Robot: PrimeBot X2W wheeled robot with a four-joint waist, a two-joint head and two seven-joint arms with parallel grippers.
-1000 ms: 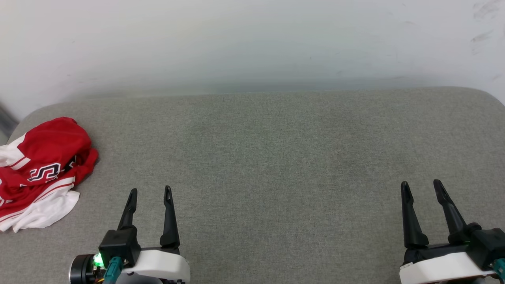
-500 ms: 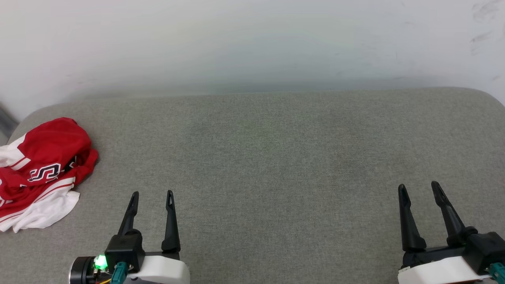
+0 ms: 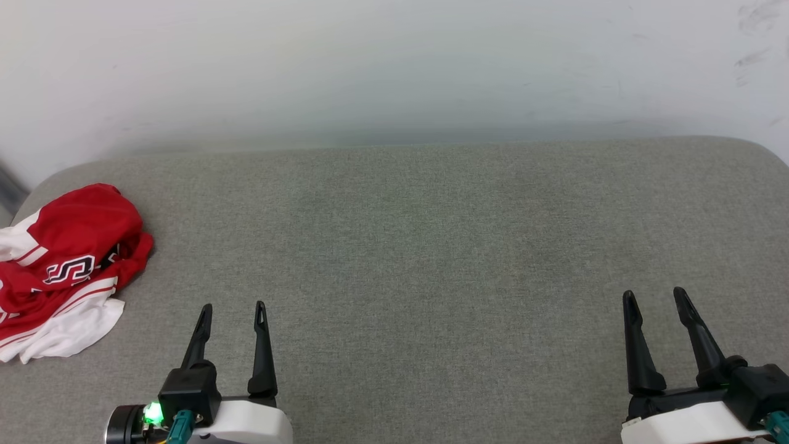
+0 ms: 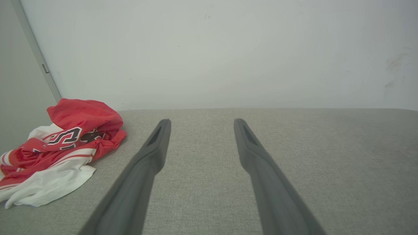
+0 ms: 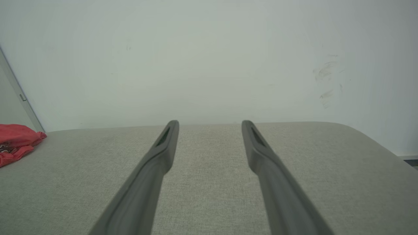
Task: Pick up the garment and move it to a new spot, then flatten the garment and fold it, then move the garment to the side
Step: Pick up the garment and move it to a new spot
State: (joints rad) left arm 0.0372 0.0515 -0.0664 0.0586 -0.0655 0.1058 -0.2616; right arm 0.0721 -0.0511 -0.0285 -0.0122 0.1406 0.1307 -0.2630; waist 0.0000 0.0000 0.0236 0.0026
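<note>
The garment (image 3: 65, 265), a red jersey with white sleeves, striped trim and black white-outlined letters, lies crumpled at the far left of the grey cushioned surface (image 3: 431, 246). It also shows in the left wrist view as a heap (image 4: 62, 147) and in the right wrist view as a red edge (image 5: 16, 140). My left gripper (image 3: 232, 306) stands open near the front edge, to the right of the garment and apart from it. My right gripper (image 3: 653, 295) is open at the front right, empty. Both pairs of fingers (image 4: 156, 143) (image 5: 258, 147) hover over bare fabric.
A pale wall (image 3: 394, 68) runs behind the cushioned surface. The surface's far corners are rounded, at the left (image 3: 55, 179) behind the garment and at the right (image 3: 758, 151). A grey frame strip (image 4: 36, 52) climbs the wall at the left.
Both grippers have drawn back slightly toward the bottom of the head view, the left one a little more. The garment has not moved.
</note>
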